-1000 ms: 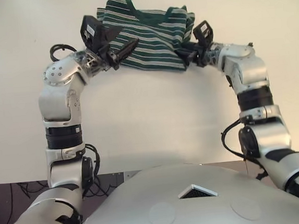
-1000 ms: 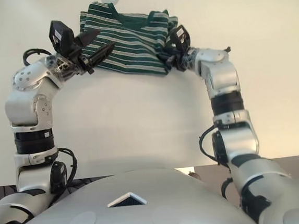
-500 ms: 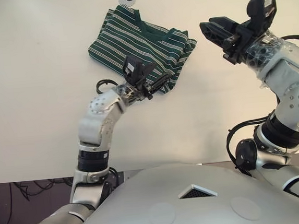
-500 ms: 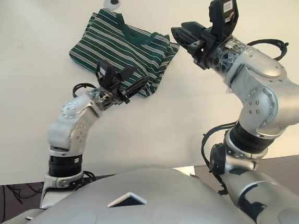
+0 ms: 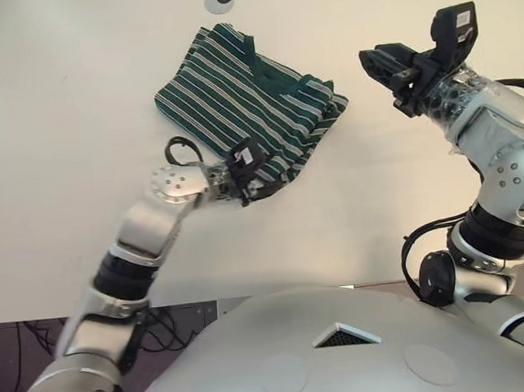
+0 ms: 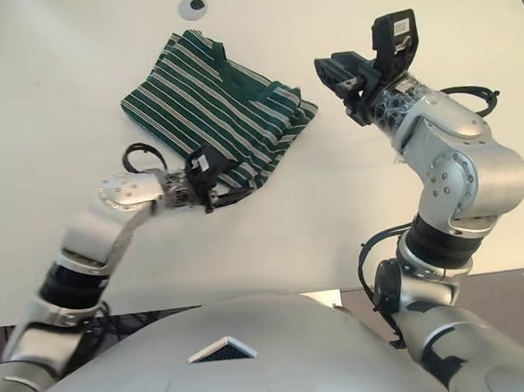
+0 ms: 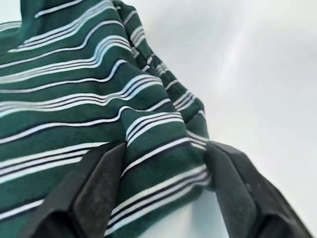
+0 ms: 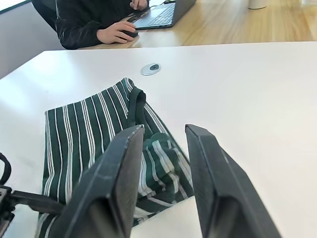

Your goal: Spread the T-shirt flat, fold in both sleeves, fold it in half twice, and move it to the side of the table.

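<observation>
The folded T-shirt (image 5: 235, 97) lies on the white surface (image 5: 54, 132). The left gripper (image 5: 255, 174) has its jaws part open around the shirt's near corner. The right gripper (image 5: 371, 58) hovers to the shirt's right, jaws spread.

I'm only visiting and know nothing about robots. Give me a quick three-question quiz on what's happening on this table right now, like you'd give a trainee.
1. True or false: the T-shirt lies spread out flat with its sleeves open.
2. What is between the fingers of the right gripper? A) a sleeve of the shirt B) nothing C) the shirt's collar
3. Fill in: the corner of the shirt nearest the robot is between the open fingers of the ___ gripper.

Key
1. False: it is folded into a compact bundle.
2. B: it is open and apart from the shirt.
3. Left: the left gripper has the striped fabric between its fingers.
</observation>
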{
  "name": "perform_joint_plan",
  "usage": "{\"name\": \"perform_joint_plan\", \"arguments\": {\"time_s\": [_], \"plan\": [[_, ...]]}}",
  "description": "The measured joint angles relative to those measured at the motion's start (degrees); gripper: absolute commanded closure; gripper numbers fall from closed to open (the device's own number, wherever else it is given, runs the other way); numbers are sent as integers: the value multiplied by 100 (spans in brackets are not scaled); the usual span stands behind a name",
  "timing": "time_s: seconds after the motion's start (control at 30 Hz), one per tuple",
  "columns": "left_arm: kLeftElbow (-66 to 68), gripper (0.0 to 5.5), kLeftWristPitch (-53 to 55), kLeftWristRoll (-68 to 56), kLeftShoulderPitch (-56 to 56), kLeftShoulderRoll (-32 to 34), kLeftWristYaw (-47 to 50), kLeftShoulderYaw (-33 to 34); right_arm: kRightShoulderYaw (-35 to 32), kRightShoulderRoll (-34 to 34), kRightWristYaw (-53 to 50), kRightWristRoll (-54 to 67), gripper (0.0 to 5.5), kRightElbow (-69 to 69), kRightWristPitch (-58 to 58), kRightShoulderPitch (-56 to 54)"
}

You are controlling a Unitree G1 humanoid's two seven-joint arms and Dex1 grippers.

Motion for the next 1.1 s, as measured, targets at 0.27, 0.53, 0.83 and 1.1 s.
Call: {"name": "perform_joint_plan", "arguments": {"time_s": [0.27,0.53,0.83,1.1], "plan": [[1585,196,-2205,-670,-312,1609,-2569,406,461,-834,814,468,333,690,-375,774],[1359,62,2043,-3811,-398,2217,-2615,2571,-690,301,702,1966,186,419,1547,1218],[1578,38,3533,-3747,192,2136,-1870,2665,-119,1399,-773,1474,150,-50,1658,1474],[1729,38,3929,-3703,611,1551,-1465,2653,-343,1567,-529,2100,150,1197,1940,1282]]}}
